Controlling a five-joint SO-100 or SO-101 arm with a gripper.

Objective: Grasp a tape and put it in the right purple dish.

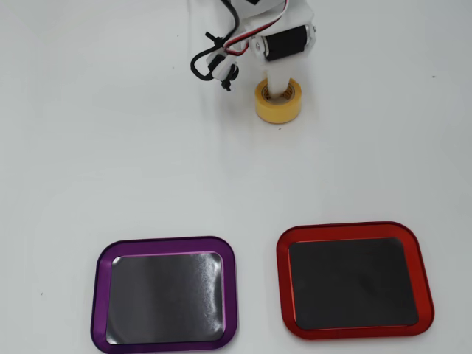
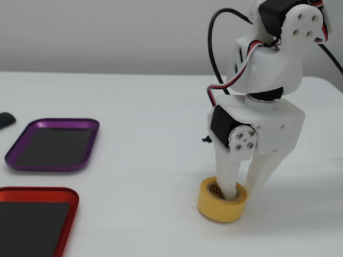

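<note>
The yellow tape point(image 1: 279, 110) lies flat on the white table near the far edge in the overhead view, and at the front right in the fixed view point(image 2: 220, 206). My white gripper point(image 2: 241, 190) stands over it, one finger down inside the core and the other against the outside wall, shut on the roll's side. From above, the gripper point(image 1: 278, 85) covers the roll's far half. The purple dish point(image 1: 164, 241) sits at the near left in the overhead view, and at the left in the fixed view point(image 2: 48, 166), far from the tape and empty.
A same-shaped red-rimmed tray point(image 1: 354, 226) lies beside the purple dish, at the bottom left in the fixed view point(image 2: 37, 190). Black cable loops point(image 1: 210, 63) hang beside the arm. A small dark object point(image 2: 5, 119) lies at the table's left edge.
</note>
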